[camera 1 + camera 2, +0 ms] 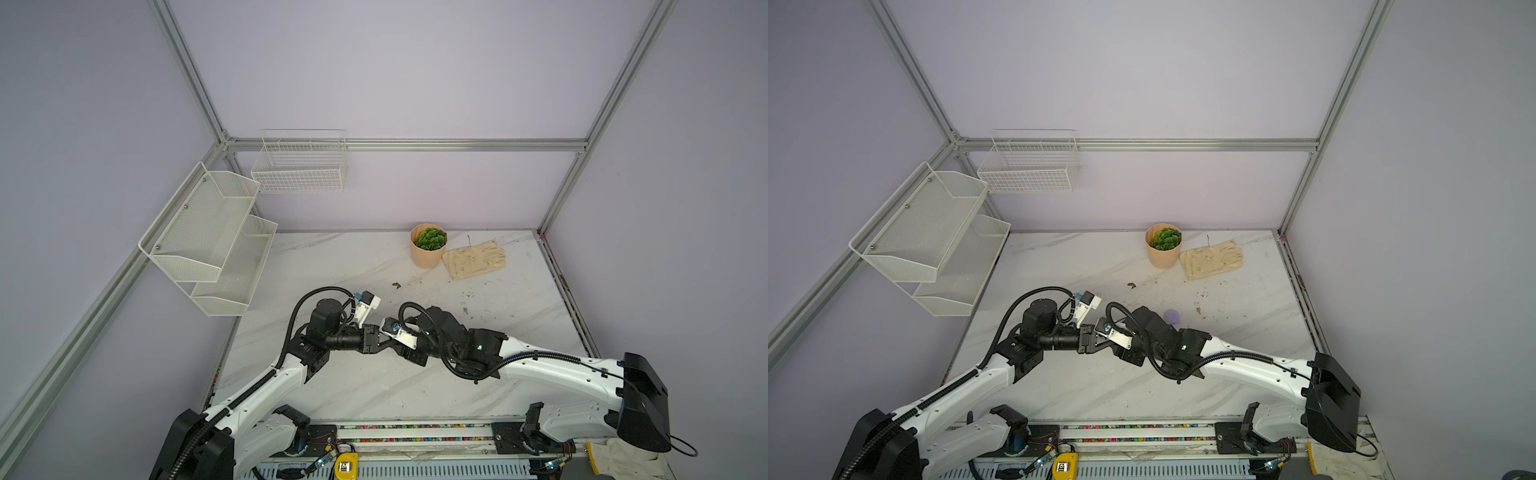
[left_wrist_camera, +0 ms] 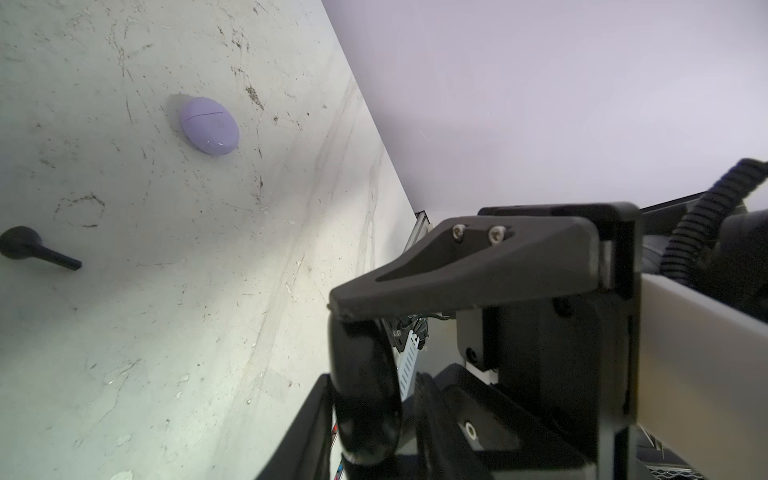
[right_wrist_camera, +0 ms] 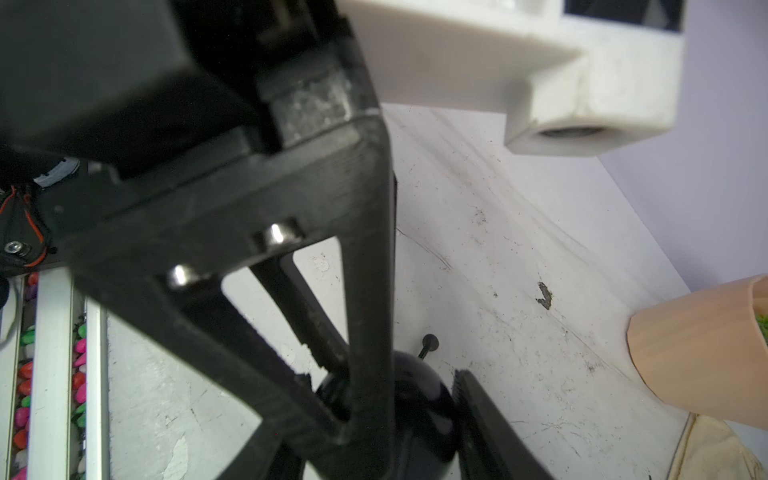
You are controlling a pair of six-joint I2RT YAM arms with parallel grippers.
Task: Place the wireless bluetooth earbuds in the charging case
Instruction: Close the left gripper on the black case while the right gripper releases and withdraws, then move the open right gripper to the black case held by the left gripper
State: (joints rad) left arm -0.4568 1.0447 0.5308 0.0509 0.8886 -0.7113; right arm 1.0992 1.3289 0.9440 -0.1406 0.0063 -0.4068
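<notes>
My right gripper is shut on a glossy black round charging case, held off the marble table at mid-height. My left gripper meets it from the left; its jaws stand close on either side of the case, with a slim gap still showing on one side. One black stemmed earbud lies on the table below, also seen past the case. A closed lilac case rests on the table further back. In both top views the left gripper shows, while the black case is hidden under the right wrist camera.
A peach pot with a green plant and a cream glove sit at the table's back right. White mesh shelves and a wire basket hang on the left walls. A strip of coloured pebbles lines the front edge.
</notes>
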